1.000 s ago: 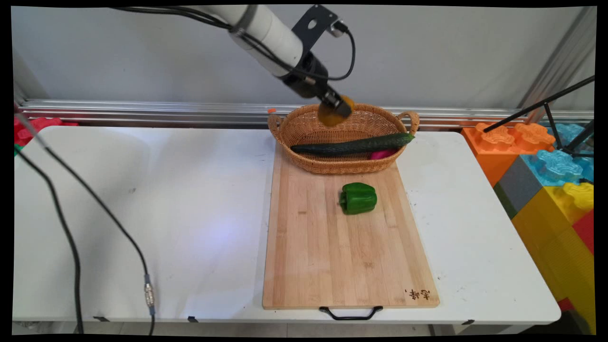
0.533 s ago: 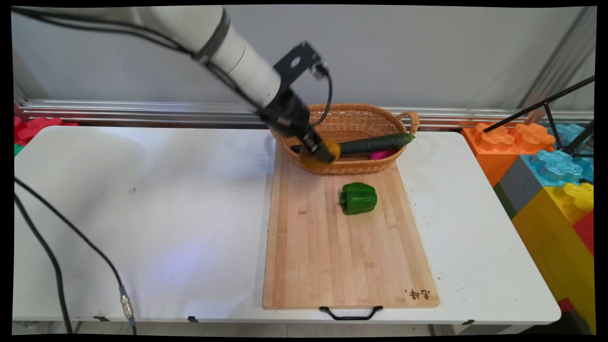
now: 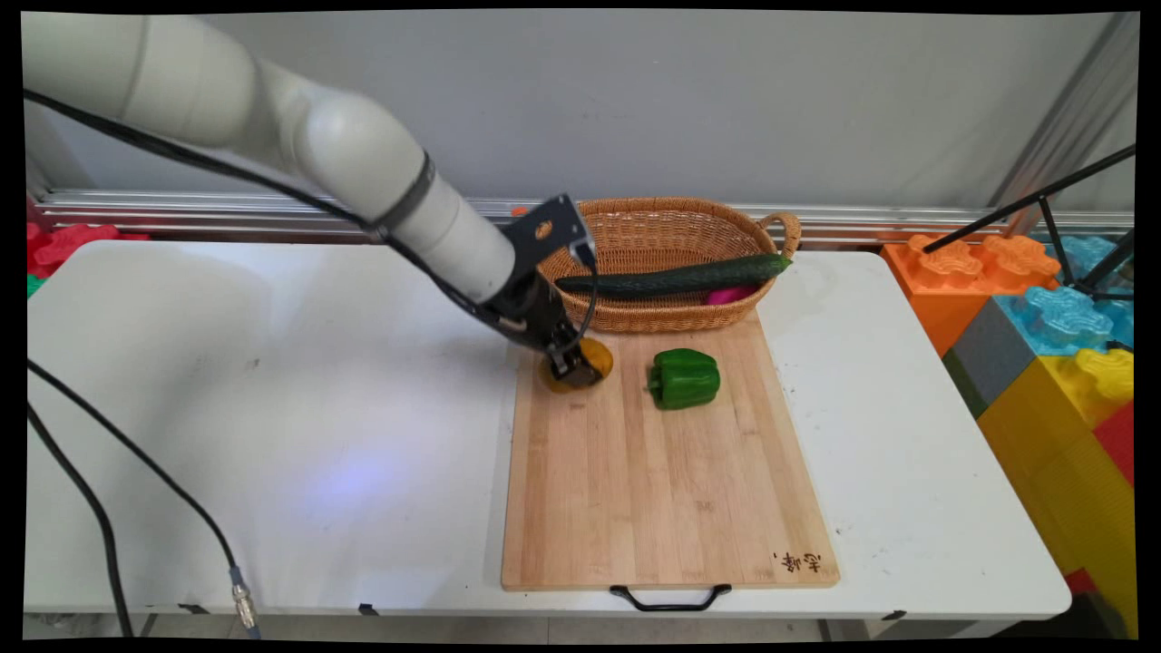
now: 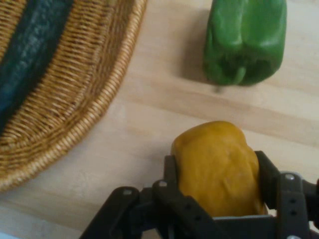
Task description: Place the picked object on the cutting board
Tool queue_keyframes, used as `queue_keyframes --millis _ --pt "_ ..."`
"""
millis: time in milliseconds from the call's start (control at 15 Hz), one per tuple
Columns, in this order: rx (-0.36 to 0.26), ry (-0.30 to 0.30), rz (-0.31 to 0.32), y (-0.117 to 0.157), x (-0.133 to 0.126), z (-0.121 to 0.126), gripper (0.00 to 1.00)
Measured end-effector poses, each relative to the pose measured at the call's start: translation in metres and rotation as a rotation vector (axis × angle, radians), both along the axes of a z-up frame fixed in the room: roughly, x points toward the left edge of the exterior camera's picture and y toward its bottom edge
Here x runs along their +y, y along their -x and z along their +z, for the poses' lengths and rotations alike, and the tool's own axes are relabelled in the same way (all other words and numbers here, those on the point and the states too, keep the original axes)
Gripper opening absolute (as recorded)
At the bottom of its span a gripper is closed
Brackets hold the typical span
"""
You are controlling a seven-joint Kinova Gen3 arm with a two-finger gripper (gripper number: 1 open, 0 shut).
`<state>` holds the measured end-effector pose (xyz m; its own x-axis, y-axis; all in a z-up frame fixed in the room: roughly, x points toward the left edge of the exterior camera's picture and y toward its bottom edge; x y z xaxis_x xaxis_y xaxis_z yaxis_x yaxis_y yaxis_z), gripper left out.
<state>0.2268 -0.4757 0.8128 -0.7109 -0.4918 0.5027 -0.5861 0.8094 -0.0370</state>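
Note:
My gripper (image 3: 573,365) is shut on an orange-yellow pepper (image 3: 590,358) and holds it low over the far left part of the wooden cutting board (image 3: 662,490). In the hand view the yellow pepper (image 4: 219,167) sits between the two fingers (image 4: 266,179), just above the board (image 4: 149,134). A green pepper (image 3: 685,378) lies on the board a short way to the right; the hand view shows the same green pepper (image 4: 245,40) at the top. Behind stands a wicker basket (image 3: 653,317) with a long cucumber (image 3: 676,275) and a pink thing (image 3: 730,294) under it.
Big coloured blocks (image 3: 1052,326) stand off the table's right end, with black tripod legs (image 3: 1043,204) over them. Black cables (image 3: 118,472) hang over the table's left side. A metal rail (image 3: 272,213) runs along the wall. The board's black handle (image 3: 669,599) sits at the near edge.
The arm has come down and toward the near left with the yellow pepper, from above the basket, over its front rim, to just above the board's far left part.

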Motion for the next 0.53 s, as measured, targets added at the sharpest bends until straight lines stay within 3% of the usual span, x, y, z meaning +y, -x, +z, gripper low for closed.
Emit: queue_keyframes --millis 333,400,533 --pt "-0.004 0.017 -0.018 0.005 0.000 -0.035 0.00" --pt "0.000 0.021 -0.022 0.006 -0.001 -0.037 1.00" --pt "0.011 0.032 -0.029 0.010 -0.003 -0.035 1.00"
